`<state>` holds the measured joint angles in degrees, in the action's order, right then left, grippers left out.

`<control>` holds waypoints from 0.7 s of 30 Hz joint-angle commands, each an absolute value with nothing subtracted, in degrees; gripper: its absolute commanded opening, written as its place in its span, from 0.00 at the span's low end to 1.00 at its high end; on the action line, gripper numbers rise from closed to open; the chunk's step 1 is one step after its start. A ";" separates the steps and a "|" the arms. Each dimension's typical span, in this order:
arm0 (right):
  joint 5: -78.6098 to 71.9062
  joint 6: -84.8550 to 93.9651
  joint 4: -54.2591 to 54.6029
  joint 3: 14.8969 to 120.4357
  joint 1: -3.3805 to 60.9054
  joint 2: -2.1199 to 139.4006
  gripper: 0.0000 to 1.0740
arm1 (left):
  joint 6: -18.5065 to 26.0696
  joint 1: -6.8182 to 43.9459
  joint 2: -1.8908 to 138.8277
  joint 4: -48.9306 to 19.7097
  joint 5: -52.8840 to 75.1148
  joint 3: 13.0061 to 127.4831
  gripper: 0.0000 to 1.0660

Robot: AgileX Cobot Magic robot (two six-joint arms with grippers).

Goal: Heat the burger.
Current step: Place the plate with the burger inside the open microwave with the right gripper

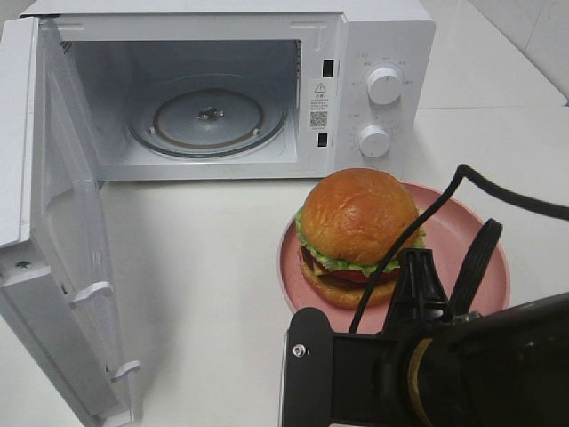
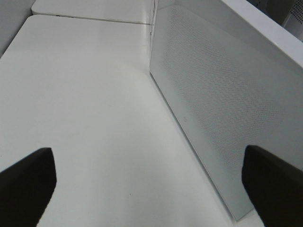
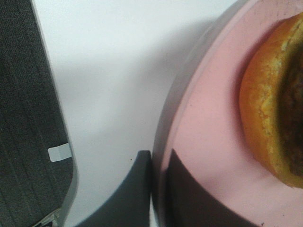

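- Burger [image 1: 360,222] sat upright on the pink plate [image 1: 476,240], on the table [image 1: 213,267] just in front of the microwave [image 1: 391,44]. It was by the control-knob side, not in front of the cavity.
- Right gripper [image 3: 158,156]: jaws narrow and straddling the near rim of the plate, one finger outside the rim and one inside over the pink surface. It looked clamped on the rim. The burger itself was not touched and lay further in on the plate, beyond the fingers.
- Left gripper [image 2: 147,156]: jaws wide with nothing between them. Its wrist view showed only bare table and the perforated outer face of the door [image 1: 62,222]. It was well apart from the plate and not visible in the high view.
- Key relation: seen from the high camera, the glass turntable [image 1: 209,120] lay away from the right gripper and to the left of the plate. My read is that the carry runs diagonally, left first and then in through the opening.
- The right arm was clearly the nearer one and already on the plate.
- The door stood fully swung out on the left, so the opening looked unobstructed.
- Risk, as I judged it: the burger is tall and the plate was held by one edge. Any tilt could slide or topple the stack, and the bun top has to clear the upper lip of the cavity.
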<state>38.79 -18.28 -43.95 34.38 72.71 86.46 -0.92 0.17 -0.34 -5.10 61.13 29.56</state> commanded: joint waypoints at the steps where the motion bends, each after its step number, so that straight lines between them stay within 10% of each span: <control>1: 36.10 -13.98 -48.19 35.41 72.82 85.94 0.01 | -0.97 0.11 -1.32 -5.67 61.19 29.56 0.94; 21: 28.25 -1.26 -48.93 35.41 72.19 85.94 0.00 | -0.97 0.11 -1.32 -5.67 61.19 29.56 0.94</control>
<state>28.76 -1.72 -46.18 34.78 72.31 86.46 -0.92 0.17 -0.34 -5.10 61.13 29.56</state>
